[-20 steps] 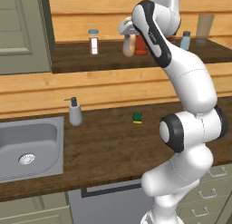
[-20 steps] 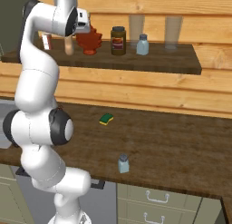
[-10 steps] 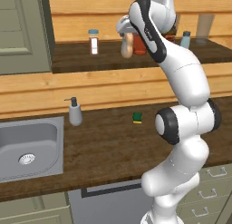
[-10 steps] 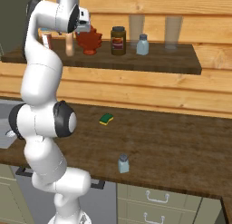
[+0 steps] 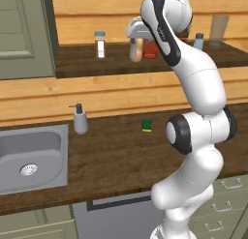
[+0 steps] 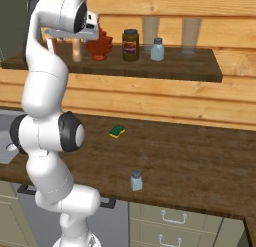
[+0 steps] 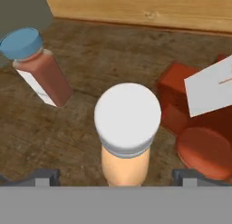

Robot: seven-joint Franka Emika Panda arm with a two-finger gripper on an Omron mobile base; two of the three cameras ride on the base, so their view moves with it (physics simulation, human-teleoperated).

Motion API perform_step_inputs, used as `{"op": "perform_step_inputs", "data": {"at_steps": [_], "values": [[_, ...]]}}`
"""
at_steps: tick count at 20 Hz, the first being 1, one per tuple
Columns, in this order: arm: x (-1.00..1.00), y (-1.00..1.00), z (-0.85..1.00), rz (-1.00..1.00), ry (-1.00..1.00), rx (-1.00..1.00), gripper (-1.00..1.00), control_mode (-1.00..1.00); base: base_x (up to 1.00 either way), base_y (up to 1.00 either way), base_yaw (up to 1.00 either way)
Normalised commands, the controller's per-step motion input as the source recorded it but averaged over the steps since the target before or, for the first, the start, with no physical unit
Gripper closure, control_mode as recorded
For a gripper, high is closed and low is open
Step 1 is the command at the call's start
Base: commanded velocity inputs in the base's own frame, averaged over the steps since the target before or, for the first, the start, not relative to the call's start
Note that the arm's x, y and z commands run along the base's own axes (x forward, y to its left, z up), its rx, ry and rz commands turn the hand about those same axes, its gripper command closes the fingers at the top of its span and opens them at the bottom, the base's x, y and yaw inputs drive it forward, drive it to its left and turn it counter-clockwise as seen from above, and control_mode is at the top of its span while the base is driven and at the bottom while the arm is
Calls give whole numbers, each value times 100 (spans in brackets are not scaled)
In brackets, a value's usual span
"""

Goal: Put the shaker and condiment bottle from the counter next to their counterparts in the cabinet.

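**One bottle upright on the shelf**

One tan-orange condiment bottle (image 7: 126,141), a smooth cylinder with a rounded whitish cap, stands upright on the cabinet (image 5: 116,66) board, long axis vertical, beside the red maple-leaf bottle (image 7: 199,128). The gripper (image 7: 116,175) fingers stand apart on either side of it, not touching. The pale blue-grey shaker (image 6: 136,181) sits on the grained wooden counter (image 6: 200,166).

Tan-orange condiment bottle (image 7: 126,162) w/ white cap, red maple-leaf bottle (image 7: 199,128), blue-lidded jar (image 7: 36,66).
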Motion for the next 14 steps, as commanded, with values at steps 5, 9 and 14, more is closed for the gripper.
{"op": "perform_step_inputs", "data": {"at_steps": [5,9,14], "values": [[-41,-2,-42,1,10,-2,-100,-100,0,0,0],[-48,-36,-66,14,11,-4,-100,-100,0,0,0],[-27,-43,-50,31,0,0,-100,-100,0,0,0]]}}
